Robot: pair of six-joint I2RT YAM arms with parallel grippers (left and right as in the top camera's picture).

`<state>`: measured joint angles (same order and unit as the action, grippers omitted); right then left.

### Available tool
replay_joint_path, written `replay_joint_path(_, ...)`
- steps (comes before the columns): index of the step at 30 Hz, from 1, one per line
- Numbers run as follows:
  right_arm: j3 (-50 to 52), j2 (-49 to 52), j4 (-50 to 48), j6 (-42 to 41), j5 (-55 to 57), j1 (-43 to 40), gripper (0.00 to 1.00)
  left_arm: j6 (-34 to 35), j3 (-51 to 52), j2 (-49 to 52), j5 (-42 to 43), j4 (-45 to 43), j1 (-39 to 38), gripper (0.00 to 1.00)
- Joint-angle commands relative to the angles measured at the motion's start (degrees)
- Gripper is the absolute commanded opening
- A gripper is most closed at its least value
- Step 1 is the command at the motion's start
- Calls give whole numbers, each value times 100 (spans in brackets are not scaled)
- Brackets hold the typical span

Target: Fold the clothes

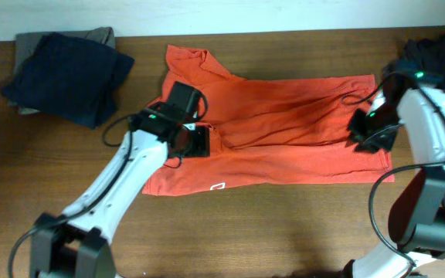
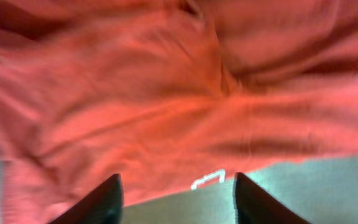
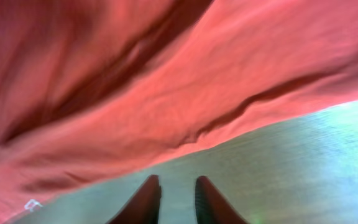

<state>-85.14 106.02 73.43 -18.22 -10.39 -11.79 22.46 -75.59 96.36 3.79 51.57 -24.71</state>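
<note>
The clothes on the table are a red-orange T-shirt (image 1: 284,127), spread out and wrinkled, with a small white logo (image 1: 217,186) near its front hem. My left gripper (image 1: 196,142) hovers over the shirt's left part. In the left wrist view its jaws (image 2: 179,200) stand apart, with the shirt's hem, the logo and some bare table between them. My right gripper (image 1: 368,134) is at the shirt's right edge. Its fingers (image 3: 177,199) are a narrow gap apart over bare wood, just off the hem (image 3: 185,144), and hold nothing.
A pile of dark navy and grey clothes (image 1: 68,68) lies at the back left corner. More dark fabric (image 1: 439,48) sits at the back right behind the right arm. The wooden table (image 1: 284,232) shows in front of the shirt.
</note>
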Motion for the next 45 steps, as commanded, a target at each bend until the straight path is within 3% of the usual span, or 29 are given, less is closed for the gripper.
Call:
replay_joint_path(1, 586, -9, -236, 0, -63, 166, 18, -63, 2, 518, 483, 146, -120, 52)
replay_joint_path(8, 1467, -9, -1145, -345, 361, -116, 20, 26, 2, 1261, 415, 201, -17, 52)
replay_joint_path(11, 1604, -7, -1384, -345, 382, -271, 36, 66, 2, 1486, 372, 201, 81, 52)
replay_joint_path(14, 1683, 4, -1543, -345, 382, -442, 39, 87, 2, 1633, 374, 190, 151, 51)
replay_joint_path(19, 1816, 24, -1845, -323, 509, -743, 37, 111, 17, 1744, 369, 188, 219, 45)
replay_joint_path(23, 1864, 24, -1915, -323, 516, -785, 25, 282, 33, 1753, 68, 181, 269, 26)
replay_joint_path(27, 1965, 24, -2098, -328, 599, -785, 8, 299, 48, 1779, -61, 186, 282, 1)
replay_joint_path(45, 2214, 24, -2227, -909, 1690, -787, 5, 365, 116, 2205, -280, 136, 326, 1)
